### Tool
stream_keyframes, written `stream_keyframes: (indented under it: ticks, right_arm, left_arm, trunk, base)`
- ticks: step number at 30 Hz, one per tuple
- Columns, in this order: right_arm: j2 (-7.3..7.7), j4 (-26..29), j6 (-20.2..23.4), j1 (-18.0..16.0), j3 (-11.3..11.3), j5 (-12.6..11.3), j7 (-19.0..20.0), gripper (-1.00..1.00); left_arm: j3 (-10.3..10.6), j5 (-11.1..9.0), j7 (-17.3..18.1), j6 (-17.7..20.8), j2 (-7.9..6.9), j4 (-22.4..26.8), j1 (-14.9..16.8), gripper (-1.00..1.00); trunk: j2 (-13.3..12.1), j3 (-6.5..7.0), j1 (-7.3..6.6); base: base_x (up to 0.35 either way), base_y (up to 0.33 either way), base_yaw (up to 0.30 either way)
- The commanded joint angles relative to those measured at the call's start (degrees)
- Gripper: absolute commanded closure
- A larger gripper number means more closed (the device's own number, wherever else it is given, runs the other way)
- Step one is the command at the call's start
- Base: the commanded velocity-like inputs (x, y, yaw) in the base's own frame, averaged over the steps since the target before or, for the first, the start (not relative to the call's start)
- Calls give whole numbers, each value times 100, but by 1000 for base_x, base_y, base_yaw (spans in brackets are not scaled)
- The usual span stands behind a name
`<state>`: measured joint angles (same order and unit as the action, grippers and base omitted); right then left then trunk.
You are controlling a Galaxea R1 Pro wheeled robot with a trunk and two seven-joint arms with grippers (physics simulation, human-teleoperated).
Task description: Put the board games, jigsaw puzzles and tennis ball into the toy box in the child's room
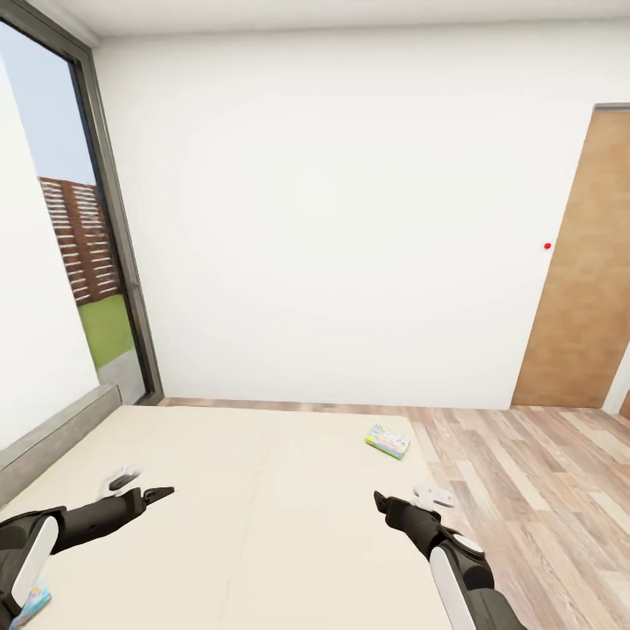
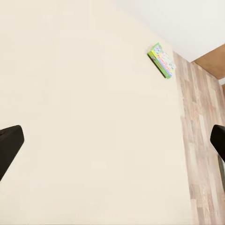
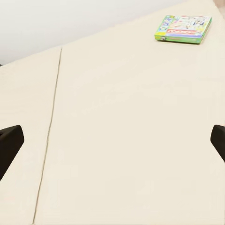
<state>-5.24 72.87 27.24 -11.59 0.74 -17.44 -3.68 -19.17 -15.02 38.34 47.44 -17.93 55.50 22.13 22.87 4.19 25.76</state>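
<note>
A thin board game (image 1: 388, 441) with a pastel cartoon lid and green edge lies flat near the far right corner of the bed (image 1: 262, 525). It also shows as the board game (image 2: 162, 60) in the left wrist view and the board game (image 3: 183, 29) in the right wrist view. The corner of a second colourful flat box (image 1: 31, 604) peeks out beside my left forearm. My left gripper (image 1: 140, 487) hovers open over the bare mattress, well to the left of the pastel game. My right gripper (image 1: 408, 499) is open and empty, a short way nearer than that game. Both wrist views show the fingertips (image 2: 9, 145) (image 3: 9, 143) wide apart.
A low grey headboard (image 1: 52, 437) runs along the bed's left side below a tall dark-framed window (image 1: 87, 262). Wood-plank floor (image 1: 525, 490) lies to the right of the bed. A brown door (image 1: 582, 271) stands in the white wall at the far right.
</note>
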Motion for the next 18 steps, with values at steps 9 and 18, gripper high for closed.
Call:
stream_keyframes:
  ticks: [9,18]
  right_arm:
    - [-6,8,27,-1,5,-59,-37,-100]
    - [-4,8,27,-1,5,-58,-37,-100]
  left_arm:
    - [-8,-8,16,28,0,-4,2,-100]
    - [-8,-9,15,28,0,-4,2,-100]
  trunk:
    - [5,-3,3]
    - [5,-3,3]
  base:
    - [0,286,0]
    - [0,286,0]
